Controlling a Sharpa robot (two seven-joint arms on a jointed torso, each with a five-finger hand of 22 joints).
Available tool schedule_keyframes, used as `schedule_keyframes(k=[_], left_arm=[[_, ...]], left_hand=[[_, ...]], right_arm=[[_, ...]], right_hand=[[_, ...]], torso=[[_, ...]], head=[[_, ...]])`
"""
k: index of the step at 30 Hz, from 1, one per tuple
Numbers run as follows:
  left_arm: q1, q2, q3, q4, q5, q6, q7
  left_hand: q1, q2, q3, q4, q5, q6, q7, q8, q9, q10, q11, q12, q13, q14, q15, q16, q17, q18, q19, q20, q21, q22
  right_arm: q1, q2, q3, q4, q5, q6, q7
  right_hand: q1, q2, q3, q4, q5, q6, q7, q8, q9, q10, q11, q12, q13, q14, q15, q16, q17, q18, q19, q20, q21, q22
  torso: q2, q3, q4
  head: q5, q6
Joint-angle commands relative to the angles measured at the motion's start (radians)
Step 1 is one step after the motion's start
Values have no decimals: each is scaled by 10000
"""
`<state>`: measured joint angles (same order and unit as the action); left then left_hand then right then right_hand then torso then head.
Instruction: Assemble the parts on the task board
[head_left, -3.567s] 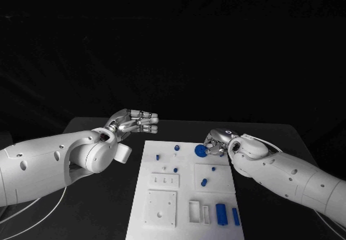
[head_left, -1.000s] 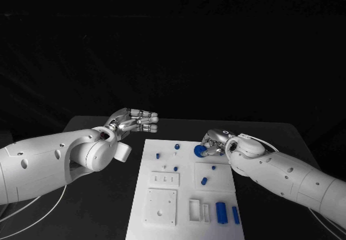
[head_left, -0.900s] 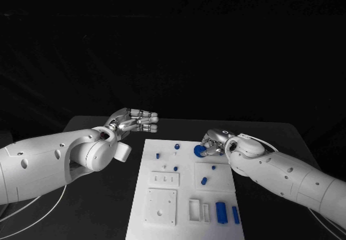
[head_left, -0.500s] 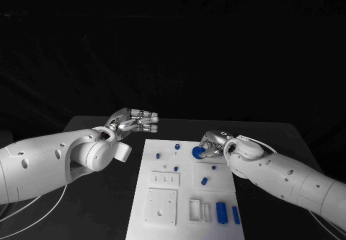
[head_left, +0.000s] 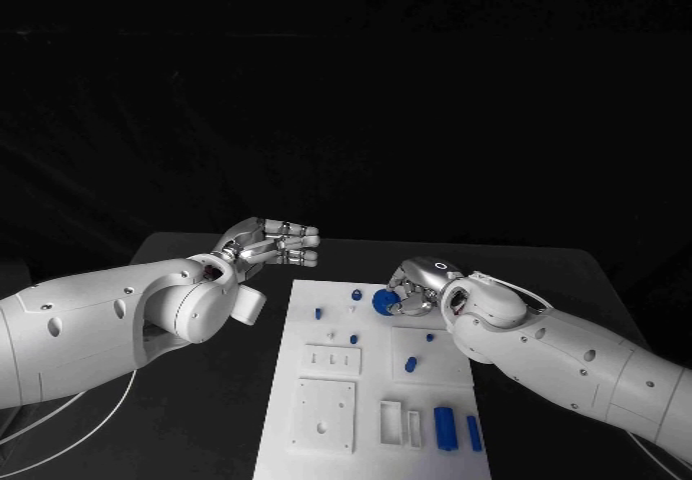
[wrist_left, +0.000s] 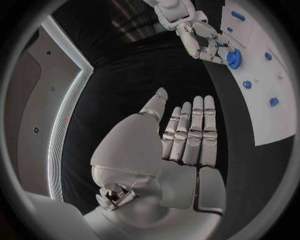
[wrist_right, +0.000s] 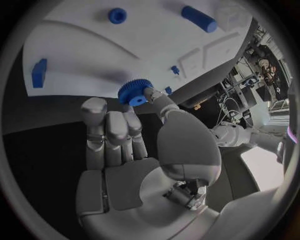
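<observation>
The white task board (head_left: 325, 400) lies in the middle of the black table. My right hand (head_left: 415, 290) pinches a blue toothed gear (head_left: 384, 301) between thumb and fingers over the board's far end. The right wrist view shows the gear (wrist_right: 131, 92) at the fingertips, close above the board (wrist_right: 94, 55). My left hand (head_left: 274, 243) hovers off the board's far left corner, fingers straight and together (wrist_left: 187, 132), holding nothing. The left wrist view also catches the right hand (wrist_left: 203, 37) with the gear (wrist_left: 234, 58).
Small blue pegs (head_left: 356, 295) (head_left: 316, 313) (head_left: 408, 365) stand on the board. Two longer blue blocks (head_left: 443, 428) (head_left: 473, 432) lie at its near right, beside white recessed plates (head_left: 322, 410). Black table runs along both sides of the board.
My right hand has carried the gear a little to the left, further over the board's far end. The left hand has stayed where it was.
</observation>
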<state>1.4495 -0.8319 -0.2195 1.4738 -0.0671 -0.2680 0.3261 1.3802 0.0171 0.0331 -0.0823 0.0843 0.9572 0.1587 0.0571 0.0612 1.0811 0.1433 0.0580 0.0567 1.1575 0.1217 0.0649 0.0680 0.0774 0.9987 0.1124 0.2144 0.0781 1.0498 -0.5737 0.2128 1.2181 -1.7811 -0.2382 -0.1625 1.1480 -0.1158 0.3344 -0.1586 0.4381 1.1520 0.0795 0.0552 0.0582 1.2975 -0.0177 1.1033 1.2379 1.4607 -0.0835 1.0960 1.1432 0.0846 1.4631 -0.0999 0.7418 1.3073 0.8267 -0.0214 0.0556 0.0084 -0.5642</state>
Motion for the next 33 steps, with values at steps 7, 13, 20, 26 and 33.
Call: schedule_keyframes(k=[7, 13, 20, 26, 33], left_arm=[[18, 12, 5, 45, -41, 108, 60], [18, 35, 5, 39, -43, 110, 58], [18, 61, 6, 26, -44, 117, 59], [18, 88, 6, 12, -44, 131, 61], [18, 126, 6, -10, -44, 144, 57]], left_hand=[[-41, -18, -2, -75, 62, -57, 24, 41, 8, -65, 12, 24, 13, -35, 18, 47, 15, -38, -51, -22, 31, -8], [-41, -18, -2, -75, 62, -57, 24, 41, 8, -65, 12, 24, 13, -35, 18, 47, 15, -38, -51, -22, 31, -8], [-41, -18, -2, -75, 62, -57, 24, 41, 8, -65, 12, 24, 13, -35, 18, 47, 15, -38, -51, -22, 31, -8], [-41, -18, -2, -75, 62, -57, 24, 41, 8, -65, 12, 24, 13, -35, 18, 47, 15, -38, -51, -22, 31, -8], [-41, -18, -2, -75, 62, -57, 24, 41, 8, -65, 12, 24, 13, -35, 18, 47, 15, -38, -51, -22, 31, -8]], right_arm=[[-1, 211, -23, 438, -1233, -505, -325], [-2, 515, -136, 299, -1624, -602, -456], [-4, 878, -307, 54, -1833, -634, -508], [-6, 1165, -461, -218, -1979, -615, -563], [-8, 1476, -608, -588, -2176, -604, -678]], right_hand=[[29, -127, 21, 143, -70, 165, -98, 69, 70, 16, -47, 8, 16, 8, -38, 24, -5, 10, 468, -67, 64, 865], [64, -182, 81, 216, -141, 156, -98, 69, 69, 17, -46, -13, 11, 5, -38, 11, -20, -1, 469, -70, 73, 864], [77, -197, 112, 230, -167, 143, -92, 69, 68, 17, -45, -21, 9, 7, -36, 7, -25, -6, 472, -68, 84, 866], [79, -216, 130, 239, -191, 132, -88, 68, 67, 18, -42, -23, 10, 6, -36, 0, -33, -6, 473, -69, 76, 864], [93, -252, 231, 259, -245, 109, -80, 66, 66, 8, -42, -62, -11, 3, -35, -34, -70, -14, 474, -70, 41, 855]], torso=[[10, -11, 16], [12, -14, 47], [16, -4, 36], [13, -9, 34], [13, -2, 32]], head=[[60, 36], [63, 45], [104, 40], [125, 45], [138, 54]])
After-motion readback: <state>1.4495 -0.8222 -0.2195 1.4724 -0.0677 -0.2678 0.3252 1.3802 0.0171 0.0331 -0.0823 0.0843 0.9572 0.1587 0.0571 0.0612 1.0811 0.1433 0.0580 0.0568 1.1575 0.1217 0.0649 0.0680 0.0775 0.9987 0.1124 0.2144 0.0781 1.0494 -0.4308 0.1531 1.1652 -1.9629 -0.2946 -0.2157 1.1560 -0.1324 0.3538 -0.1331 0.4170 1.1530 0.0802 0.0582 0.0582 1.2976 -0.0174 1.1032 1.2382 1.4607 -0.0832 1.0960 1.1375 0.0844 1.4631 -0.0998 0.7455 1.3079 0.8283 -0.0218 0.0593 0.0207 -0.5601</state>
